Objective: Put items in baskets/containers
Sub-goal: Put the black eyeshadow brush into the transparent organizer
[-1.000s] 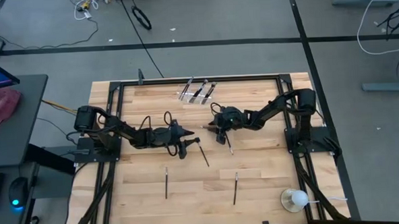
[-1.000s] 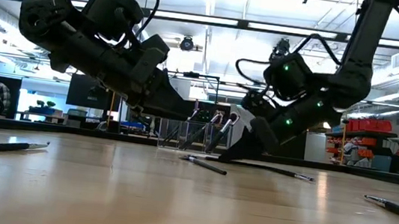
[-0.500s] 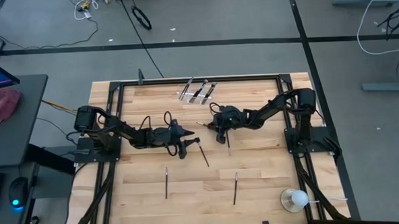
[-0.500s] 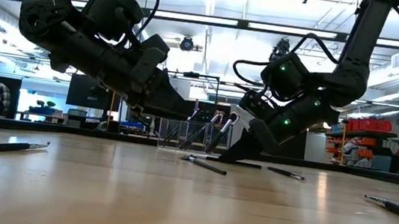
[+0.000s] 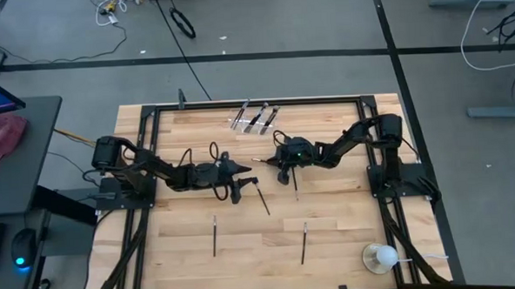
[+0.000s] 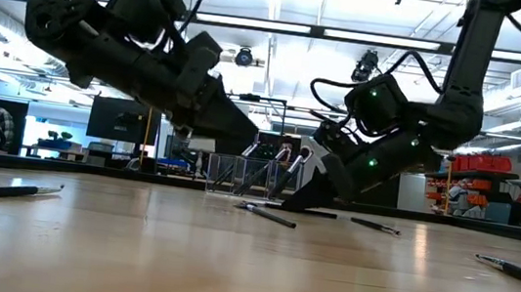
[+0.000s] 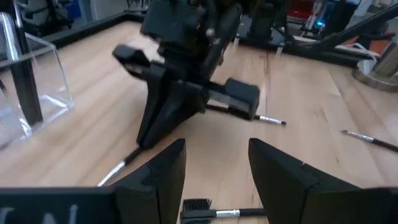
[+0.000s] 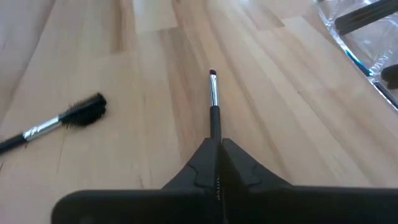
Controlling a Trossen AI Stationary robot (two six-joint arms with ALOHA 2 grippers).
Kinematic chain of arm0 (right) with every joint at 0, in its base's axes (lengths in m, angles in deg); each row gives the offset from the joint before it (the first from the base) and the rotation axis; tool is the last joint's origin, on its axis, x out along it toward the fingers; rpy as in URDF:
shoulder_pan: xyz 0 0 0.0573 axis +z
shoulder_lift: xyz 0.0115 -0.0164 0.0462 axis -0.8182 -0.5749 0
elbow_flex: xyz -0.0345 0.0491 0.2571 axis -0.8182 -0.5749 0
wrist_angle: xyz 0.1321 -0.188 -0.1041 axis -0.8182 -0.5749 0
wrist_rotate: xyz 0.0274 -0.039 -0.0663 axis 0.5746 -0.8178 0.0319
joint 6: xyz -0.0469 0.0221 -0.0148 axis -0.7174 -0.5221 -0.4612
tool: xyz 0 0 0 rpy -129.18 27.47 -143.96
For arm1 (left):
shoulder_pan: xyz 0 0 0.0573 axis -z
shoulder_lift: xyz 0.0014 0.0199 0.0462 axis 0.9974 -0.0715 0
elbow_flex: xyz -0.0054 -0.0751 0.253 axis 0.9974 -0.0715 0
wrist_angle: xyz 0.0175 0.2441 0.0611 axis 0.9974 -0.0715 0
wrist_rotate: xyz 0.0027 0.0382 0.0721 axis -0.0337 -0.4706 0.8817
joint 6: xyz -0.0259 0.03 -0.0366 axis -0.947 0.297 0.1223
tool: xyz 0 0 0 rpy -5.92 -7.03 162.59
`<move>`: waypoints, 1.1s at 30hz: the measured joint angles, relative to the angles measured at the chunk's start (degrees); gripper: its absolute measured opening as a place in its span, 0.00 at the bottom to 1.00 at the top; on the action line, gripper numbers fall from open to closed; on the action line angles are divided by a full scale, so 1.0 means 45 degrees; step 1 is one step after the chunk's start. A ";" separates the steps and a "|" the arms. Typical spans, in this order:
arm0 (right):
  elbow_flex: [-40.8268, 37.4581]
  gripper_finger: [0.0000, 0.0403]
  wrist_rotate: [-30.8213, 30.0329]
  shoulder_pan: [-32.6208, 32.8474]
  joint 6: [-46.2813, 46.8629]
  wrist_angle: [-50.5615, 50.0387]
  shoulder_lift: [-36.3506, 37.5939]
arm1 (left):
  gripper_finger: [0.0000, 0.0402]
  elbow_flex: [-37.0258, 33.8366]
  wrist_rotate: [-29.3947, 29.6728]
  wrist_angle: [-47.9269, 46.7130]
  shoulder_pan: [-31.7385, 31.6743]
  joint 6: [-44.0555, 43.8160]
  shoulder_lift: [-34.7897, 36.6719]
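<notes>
Your right gripper (image 8: 214,146) has pinched its fingers together on a slim brush (image 8: 213,102) since a second ago, gripping the handle low against the surface (image 5: 347,210), probably for lifting. The clear holder (image 5: 255,117), already carrying brushes, stands just beyond it. Nearer you than the holder, your left gripper (image 7: 214,165) waits with fingers apart above another brush (image 7: 208,211).

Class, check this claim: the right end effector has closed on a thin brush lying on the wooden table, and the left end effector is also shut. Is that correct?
Not quite. The right end effector is shut on the thin brush, but the left end effector is open: the left wrist view shows a clear gap between its fingers.
</notes>
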 joint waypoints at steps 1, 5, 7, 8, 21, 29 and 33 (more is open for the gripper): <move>-0.0002 0.02 -0.0046 0.0000 0.0226 0.0439 -0.0046 | 0.45 -0.0068 -0.0002 -0.0043 0.0001 0.0175 0.0184; -0.0005 0.02 -0.0103 -0.0010 0.1023 0.2578 -0.0047 | 0.45 -0.0417 0.0005 -0.0108 -0.0003 0.0302 0.0861; -0.0003 0.02 0.0053 -0.0013 0.1483 0.3592 -0.0035 | 0.45 -0.0649 0.0000 0.0027 0.0001 0.0319 0.0986; -0.0005 0.02 0.0207 -0.0007 0.1692 0.4055 -0.0035 | 0.45 -0.0784 0.0004 0.0033 0.0001 0.0297 0.1020; 0.0053 0.02 0.4136 0.1148 0.3700 0.9624 0.0014 | 0.45 -0.1093 -0.0714 0.4584 0.0171 0.1945 0.0992; 0.0478 0.02 0.4067 0.2230 0.2882 0.9261 0.0019 | 0.45 -0.1088 -0.1872 0.6255 0.0178 0.2577 0.0997; 0.0481 0.02 0.4106 0.2289 0.2890 0.9438 0.0033 | 0.42 -0.1088 -0.2098 0.6197 0.0327 0.2641 0.0997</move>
